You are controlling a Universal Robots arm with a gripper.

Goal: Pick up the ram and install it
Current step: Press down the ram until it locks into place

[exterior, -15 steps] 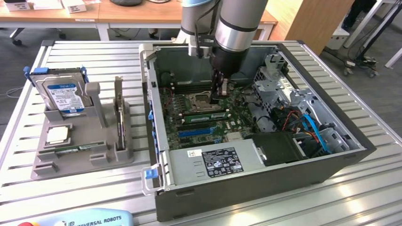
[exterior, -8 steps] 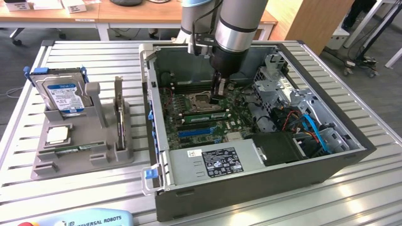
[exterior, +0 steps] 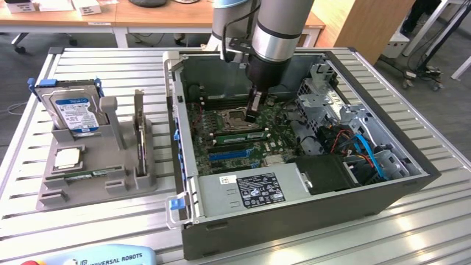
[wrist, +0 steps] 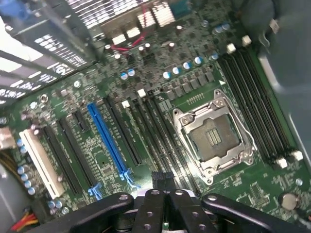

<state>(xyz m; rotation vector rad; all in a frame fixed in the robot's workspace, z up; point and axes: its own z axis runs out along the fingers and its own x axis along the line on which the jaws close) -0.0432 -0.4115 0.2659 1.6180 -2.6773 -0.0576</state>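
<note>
My gripper (exterior: 253,117) reaches down into the open computer case (exterior: 294,212) with its fingers shut and nothing showing between them. The tips hang low over the motherboard, beside the empty processor socket (exterior: 226,117). A long green ram (exterior: 239,135) lies along the memory slots just in front of the tips; I cannot tell whether they touch it. In the wrist view the shut gripper (wrist: 163,178) sits over dark memory slots (wrist: 160,141), between the blue slot (wrist: 109,141) and the processor socket (wrist: 214,138).
On the exterior view's left, a grey holder (exterior: 96,185) carries a silver hard drive (exterior: 74,110), a square processor chip (exterior: 66,159) and a thin green board (exterior: 92,175). Inside the case are the power supply (exterior: 250,190), drive cage (exterior: 324,96) and cables (exterior: 368,154).
</note>
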